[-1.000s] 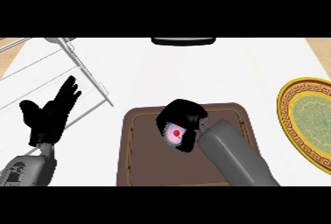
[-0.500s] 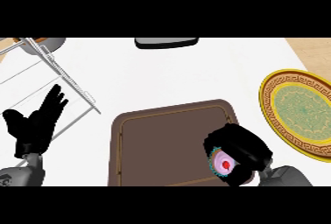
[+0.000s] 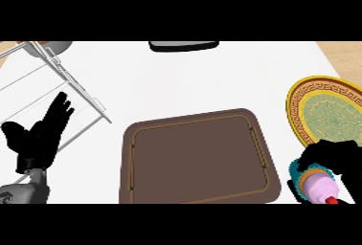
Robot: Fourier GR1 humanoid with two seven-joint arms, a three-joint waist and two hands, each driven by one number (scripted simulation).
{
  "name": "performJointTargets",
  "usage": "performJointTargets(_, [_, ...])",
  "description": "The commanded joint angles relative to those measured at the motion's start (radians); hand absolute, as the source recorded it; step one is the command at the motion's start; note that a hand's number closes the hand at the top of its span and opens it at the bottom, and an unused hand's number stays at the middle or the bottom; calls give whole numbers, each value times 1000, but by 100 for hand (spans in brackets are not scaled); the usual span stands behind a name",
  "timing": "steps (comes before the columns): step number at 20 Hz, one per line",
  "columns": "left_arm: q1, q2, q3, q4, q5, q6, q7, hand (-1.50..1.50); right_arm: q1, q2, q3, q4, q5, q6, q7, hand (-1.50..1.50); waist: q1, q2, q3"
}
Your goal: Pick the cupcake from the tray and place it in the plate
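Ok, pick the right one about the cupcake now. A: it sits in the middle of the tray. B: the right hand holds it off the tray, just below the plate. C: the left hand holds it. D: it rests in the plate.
B: the right hand curls over the cupcake right of the brown tray, below the gold-rimmed plate.

I see a matt brown tray on a smooth white bench, a glazed-looking plate with gold patterned rim, thin shiny metal rack wires, and matt black hands.
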Motion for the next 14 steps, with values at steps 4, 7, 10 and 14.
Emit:
performJointTargets(4, [-9, -21, -57, -25, -41, -8, 45, 0, 177, 9, -299, -76, -239, 23, 19, 150, 68, 16, -3])
performJointTargets(7, [-24, -2, -10, 42, 3, -74, -18, 0, 65, -1, -368, -8, -337, 76, 96, 150, 83, 20, -4])
performJointTargets(10, [-79, -41, -40, 35, -33, -23, 38, 0, 24, -73, -501, 200, -408, 106, -30, 150, 85, 21, -3])
performJointTargets(14, [-94, -57, -51, 41, -64, -8, 57, 0, -51, -121, -524, 409, -340, 91, -113, 150, 91, 22, -3])
